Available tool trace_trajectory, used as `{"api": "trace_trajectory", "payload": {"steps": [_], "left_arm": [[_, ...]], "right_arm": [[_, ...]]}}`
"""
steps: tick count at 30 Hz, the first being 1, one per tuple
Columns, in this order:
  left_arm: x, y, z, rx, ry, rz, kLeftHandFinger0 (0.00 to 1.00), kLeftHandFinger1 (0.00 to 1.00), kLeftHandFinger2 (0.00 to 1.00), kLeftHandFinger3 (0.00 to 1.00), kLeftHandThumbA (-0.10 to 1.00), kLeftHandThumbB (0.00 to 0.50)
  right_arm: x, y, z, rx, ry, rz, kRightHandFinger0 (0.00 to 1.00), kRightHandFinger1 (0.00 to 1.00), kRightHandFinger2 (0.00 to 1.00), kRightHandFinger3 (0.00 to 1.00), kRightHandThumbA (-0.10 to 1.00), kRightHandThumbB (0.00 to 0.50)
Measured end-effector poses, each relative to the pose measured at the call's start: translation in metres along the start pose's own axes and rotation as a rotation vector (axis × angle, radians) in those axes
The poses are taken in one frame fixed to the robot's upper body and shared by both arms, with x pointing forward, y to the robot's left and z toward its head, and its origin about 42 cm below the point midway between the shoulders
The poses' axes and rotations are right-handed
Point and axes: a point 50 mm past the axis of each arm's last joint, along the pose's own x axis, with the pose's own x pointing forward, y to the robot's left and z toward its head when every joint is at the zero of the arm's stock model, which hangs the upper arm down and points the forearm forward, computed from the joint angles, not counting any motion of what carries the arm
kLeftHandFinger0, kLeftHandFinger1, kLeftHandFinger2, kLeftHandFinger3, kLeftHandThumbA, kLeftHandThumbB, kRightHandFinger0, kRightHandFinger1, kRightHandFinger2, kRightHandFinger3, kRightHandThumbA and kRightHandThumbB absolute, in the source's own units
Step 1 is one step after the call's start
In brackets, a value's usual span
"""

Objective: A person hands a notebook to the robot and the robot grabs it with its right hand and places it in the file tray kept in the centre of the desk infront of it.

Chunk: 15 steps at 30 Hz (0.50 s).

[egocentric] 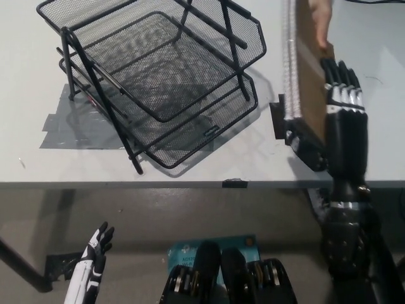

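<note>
Right hand [343, 107] flat against notebook [308, 88], grasp not discernible; person's hand [319, 19] holds its top, at 3 o'clock of file tray [164, 82]. Left hand [95, 250] open, low.

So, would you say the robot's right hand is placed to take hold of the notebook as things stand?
Probably yes: the right hand lies against the notebook, which a person's hand holds upright, and nothing stands between them.
</note>
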Motion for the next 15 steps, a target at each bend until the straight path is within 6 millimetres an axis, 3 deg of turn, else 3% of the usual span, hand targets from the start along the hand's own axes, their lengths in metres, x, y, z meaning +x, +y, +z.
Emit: {"api": "trace_trajectory", "payload": {"steps": [3, 11, 12, 13, 14, 15], "left_arm": [[0.001, 0.0, 0.001, 0.0, -0.004, 0.001, 1.0, 1.0, 1.0, 1.0, 1.0, 0.383], [0.004, 0.002, 0.002, 0.002, -0.009, 0.005, 1.0, 1.0, 1.0, 1.0, 1.0, 0.369], [0.005, 0.002, 0.002, 0.002, -0.012, 0.005, 1.0, 1.0, 1.0, 1.0, 1.0, 0.367], [0.005, 0.002, 0.002, 0.002, -0.013, 0.005, 1.0, 1.0, 1.0, 1.0, 1.0, 0.369], [0.007, 0.002, 0.003, 0.002, -0.017, 0.005, 1.0, 1.0, 1.0, 1.0, 1.0, 0.369], [0.007, 0.002, 0.003, 0.002, -0.019, 0.005, 1.0, 1.0, 1.0, 1.0, 1.0, 0.37]], "right_arm": [[0.008, 0.007, 0.0, -0.026, -0.018, -0.005, 1.0, 1.0, 1.0, 1.0, 0.78, 0.287], [0.022, 0.013, -0.017, -0.077, -0.005, -0.039, 1.0, 1.0, 1.0, 1.0, 0.72, 0.28], [0.023, 0.012, -0.018, -0.08, -0.003, -0.046, 1.0, 1.0, 1.0, 1.0, 0.67, 0.266], [0.024, 0.011, -0.019, -0.082, -0.001, -0.053, 1.0, 1.0, 1.0, 1.0, 0.67, 0.208], [0.027, 0.01, -0.019, -0.084, 0.001, -0.073, 0.74, 0.68, 0.76, 0.96, 0.66, 0.158], [0.028, 0.009, -0.02, -0.084, 0.003, -0.086, 0.12, 0.17, 0.29, 0.54, 0.64, 0.019]]}}
